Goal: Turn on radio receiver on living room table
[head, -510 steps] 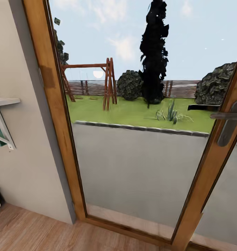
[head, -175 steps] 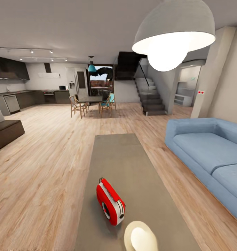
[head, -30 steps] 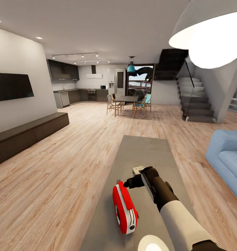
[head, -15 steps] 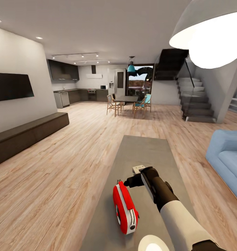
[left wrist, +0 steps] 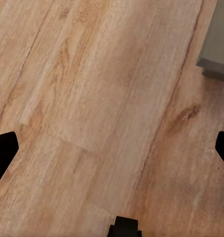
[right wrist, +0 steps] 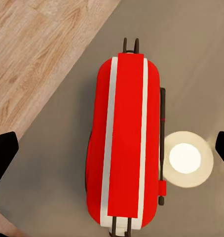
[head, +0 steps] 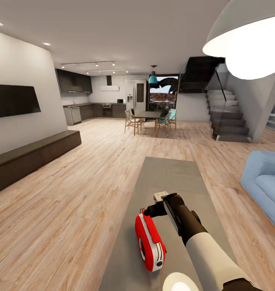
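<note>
Right gripper above radio receiver
Your fingers stood wide apart over it on the table, gripping nothing.

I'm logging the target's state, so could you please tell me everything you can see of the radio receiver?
The radio receiver is a small red box with rounded corners, white-silver bands along its edges and a thin dark antenna running along its side. It stands upright on the grey table, near the edge by the wood floor. The right gripper hangs just above its far end; contact cannot be judged.
</note>
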Motion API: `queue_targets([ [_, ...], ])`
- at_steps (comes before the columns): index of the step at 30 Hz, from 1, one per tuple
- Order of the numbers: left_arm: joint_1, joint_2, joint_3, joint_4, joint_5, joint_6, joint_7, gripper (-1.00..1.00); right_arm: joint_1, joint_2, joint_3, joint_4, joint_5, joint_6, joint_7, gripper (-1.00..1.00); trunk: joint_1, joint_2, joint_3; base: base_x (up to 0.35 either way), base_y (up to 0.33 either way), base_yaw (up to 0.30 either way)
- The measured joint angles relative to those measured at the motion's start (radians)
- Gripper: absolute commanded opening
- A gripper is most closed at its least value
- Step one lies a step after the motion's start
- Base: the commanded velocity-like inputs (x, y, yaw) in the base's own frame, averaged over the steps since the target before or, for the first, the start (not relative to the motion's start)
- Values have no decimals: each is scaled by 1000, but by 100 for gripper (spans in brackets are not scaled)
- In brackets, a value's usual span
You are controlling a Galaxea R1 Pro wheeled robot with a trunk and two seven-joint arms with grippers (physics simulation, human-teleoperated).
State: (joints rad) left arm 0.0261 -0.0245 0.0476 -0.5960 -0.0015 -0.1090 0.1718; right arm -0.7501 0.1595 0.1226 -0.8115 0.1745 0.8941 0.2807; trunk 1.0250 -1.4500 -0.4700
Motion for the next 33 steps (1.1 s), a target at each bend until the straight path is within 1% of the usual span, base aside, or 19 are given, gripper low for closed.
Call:
queue_targets([
  [11, 0, -1, -1, -1, 6, 0, -9, 100, 0, -2, -4, 1, -3, 0, -1, 100, 0, 0, 0, 0, 0, 0],
  [20, 0, -13, -4, -15, 9, 0, -12, 100, 0, -3, -3, 4, -4, 0, -1, 100, 0, 0, 0, 0, 0, 0],
  [30, 0, -14, -3, -19, 9, -3, -10, 100, 0, -5, -4, 12, -4, 0, -1, 100, 38, -70, -31, 0, 0, 0],
  [33, 0, -14, -4, -19, 9, -3, -10, 100, 0, -5, -4, 13, -4, 0, -1, 100, 38, -70, -31, 0, 0, 0],
])
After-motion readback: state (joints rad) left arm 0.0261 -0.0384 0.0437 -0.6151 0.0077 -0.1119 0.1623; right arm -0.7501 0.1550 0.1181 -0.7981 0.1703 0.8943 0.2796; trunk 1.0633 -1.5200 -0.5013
